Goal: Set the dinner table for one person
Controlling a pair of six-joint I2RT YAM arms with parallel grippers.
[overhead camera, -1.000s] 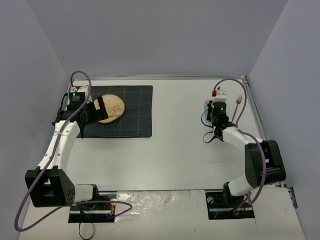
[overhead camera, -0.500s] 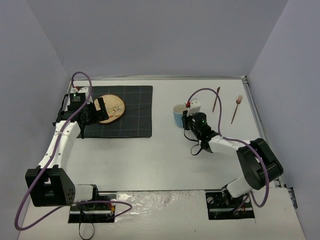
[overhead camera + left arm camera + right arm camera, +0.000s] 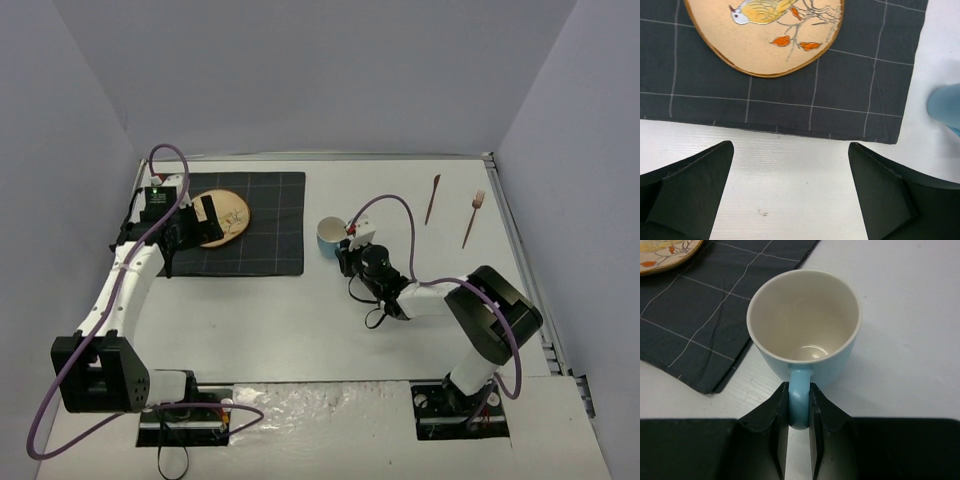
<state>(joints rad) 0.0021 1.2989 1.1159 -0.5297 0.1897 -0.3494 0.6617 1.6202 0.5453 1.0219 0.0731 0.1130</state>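
Observation:
The white dinner table [image 3: 330, 320] carries a dark grid-lined placemat [image 3: 270, 235] at the back left. A tan plate with a bird painting [image 3: 230, 215] lies on the mat's left part and also shows in the left wrist view [image 3: 765, 35]. My left gripper [image 3: 185, 228] is open and empty, over the mat's left edge beside the plate. My right gripper [image 3: 343, 250] is shut on the handle of a light blue mug [image 3: 330, 236], upright and just right of the mat. The mug is empty inside [image 3: 805, 320]; its handle [image 3: 799, 400] sits between my fingers.
A brown knife [image 3: 432, 198] and a wooden fork [image 3: 472, 218] lie at the back right of the table, near its right rim. The mat's corner [image 3: 705, 370] lies close to the mug's left side. Grey walls enclose the table.
My right arm has carried the mug leftward from the back right to beside the placemat. The knife and fork have not moved. The left arm has barely moved.

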